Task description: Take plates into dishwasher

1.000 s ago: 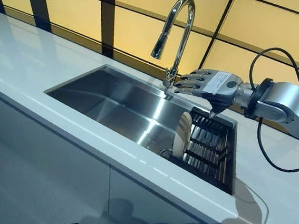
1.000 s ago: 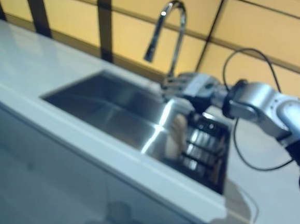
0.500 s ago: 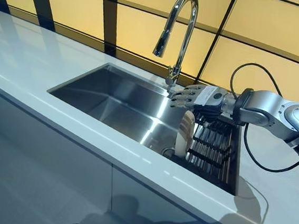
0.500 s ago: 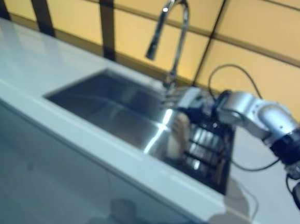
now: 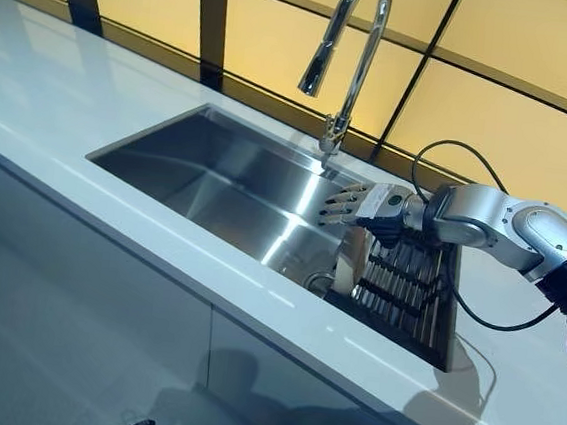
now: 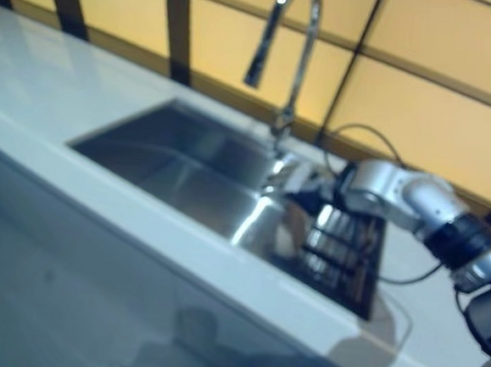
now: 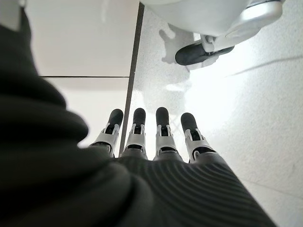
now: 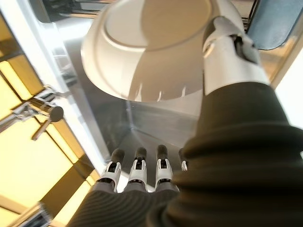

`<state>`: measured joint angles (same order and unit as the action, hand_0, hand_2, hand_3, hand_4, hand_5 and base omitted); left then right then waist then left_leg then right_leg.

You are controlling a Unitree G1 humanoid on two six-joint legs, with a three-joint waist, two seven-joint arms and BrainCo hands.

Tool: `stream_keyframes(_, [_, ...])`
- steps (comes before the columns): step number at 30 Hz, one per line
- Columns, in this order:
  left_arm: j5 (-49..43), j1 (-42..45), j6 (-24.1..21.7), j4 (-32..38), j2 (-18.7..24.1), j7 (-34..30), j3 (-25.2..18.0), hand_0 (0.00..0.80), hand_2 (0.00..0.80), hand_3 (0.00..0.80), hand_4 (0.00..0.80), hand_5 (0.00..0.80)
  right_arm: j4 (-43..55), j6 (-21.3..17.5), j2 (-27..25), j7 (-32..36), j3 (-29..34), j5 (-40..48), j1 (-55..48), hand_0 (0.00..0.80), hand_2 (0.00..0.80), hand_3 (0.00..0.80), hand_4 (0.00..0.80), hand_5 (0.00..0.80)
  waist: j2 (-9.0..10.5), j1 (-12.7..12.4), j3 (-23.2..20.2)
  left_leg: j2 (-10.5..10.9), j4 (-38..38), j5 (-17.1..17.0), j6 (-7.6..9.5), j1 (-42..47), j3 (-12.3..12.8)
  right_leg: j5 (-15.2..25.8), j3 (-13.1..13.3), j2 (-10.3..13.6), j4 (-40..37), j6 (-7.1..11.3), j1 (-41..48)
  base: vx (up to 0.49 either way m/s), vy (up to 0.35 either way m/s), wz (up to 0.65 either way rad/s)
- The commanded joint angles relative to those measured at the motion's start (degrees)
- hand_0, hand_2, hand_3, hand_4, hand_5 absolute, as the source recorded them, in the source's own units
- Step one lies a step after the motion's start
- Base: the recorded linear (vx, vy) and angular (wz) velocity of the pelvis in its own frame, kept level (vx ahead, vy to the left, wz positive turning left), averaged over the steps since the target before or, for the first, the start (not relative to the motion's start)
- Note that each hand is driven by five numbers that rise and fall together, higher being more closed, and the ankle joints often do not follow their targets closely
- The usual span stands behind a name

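Fingers (image 8: 136, 166) of the right hand (image 5: 363, 204) stretch out straight over the sink (image 5: 216, 181) and grip nothing, its thumb lying against the rim of the plate (image 8: 151, 45), which only the wrist view shows. From the head, that cream plate stands on edge at the near end of the black rack (image 5: 402, 284) in the sink, just below the hand, with the tap (image 5: 347, 53) behind. Hanging over pale floor, the left hand (image 7: 158, 137) shows in its own wrist view and at the bottom edge of the left eye view, fingers straight and empty.

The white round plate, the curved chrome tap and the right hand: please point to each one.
white round plate (image 8: 156, 47): right wrist view, underside centre.
curved chrome tap (image 5: 358, 54): left eye view, upright neck.
right hand (image 5: 365, 204): left eye view, back of hand.
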<state>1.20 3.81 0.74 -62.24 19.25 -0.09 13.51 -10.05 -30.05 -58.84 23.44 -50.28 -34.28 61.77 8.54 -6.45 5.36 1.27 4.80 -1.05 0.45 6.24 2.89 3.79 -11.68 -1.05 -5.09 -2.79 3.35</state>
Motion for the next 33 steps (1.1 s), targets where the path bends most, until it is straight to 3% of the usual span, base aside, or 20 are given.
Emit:
stream_keyframes(1, [-1.20,-2.78,-0.44,-0.29,2.13,0.13,1.54,0.000,0.000,0.000,0.000,0.000,-3.62,1.45,-0.15,-0.19,-3.09,1.08,8.45,0.000,0.000,0.000,0.000,0.000,1.78,-1.87,0.81,-0.95,0.19,4.78,1.08,-0.01,2.05,-7.14,-1.68,-0.32,0.09,3.13,3.22,0.000,0.000,0.00])
stream_keyframes(18, [-0.61,-3.23,-0.38,0.98,2.84,0.51,1.66,0.000,0.000,0.000,0.000,0.000,-5.38,2.24,1.33,0.92,-3.26,-0.78,8.19,0.000,0.000,0.000,0.000,0.000,2.62,-2.69,2.37,-1.00,-0.63,4.78,1.13,-0.97,1.13,-6.89,-1.78,-0.52,0.09,3.06,3.07,0.000,0.000,0.00])
stream_keyframes(33, [-0.39,-2.69,-0.69,1.12,2.93,0.70,0.87,0.000,0.000,0.000,0.000,0.000,-8.67,-0.74,-0.28,1.44,-2.68,-2.15,5.11,0.000,0.000,0.000,0.000,0.000,2.52,-2.50,2.05,-0.90,-0.04,4.47,1.02,-0.56,0.86,-6.96,-1.86,-0.38,0.09,3.06,3.44,-0.003,0.001,0.01])
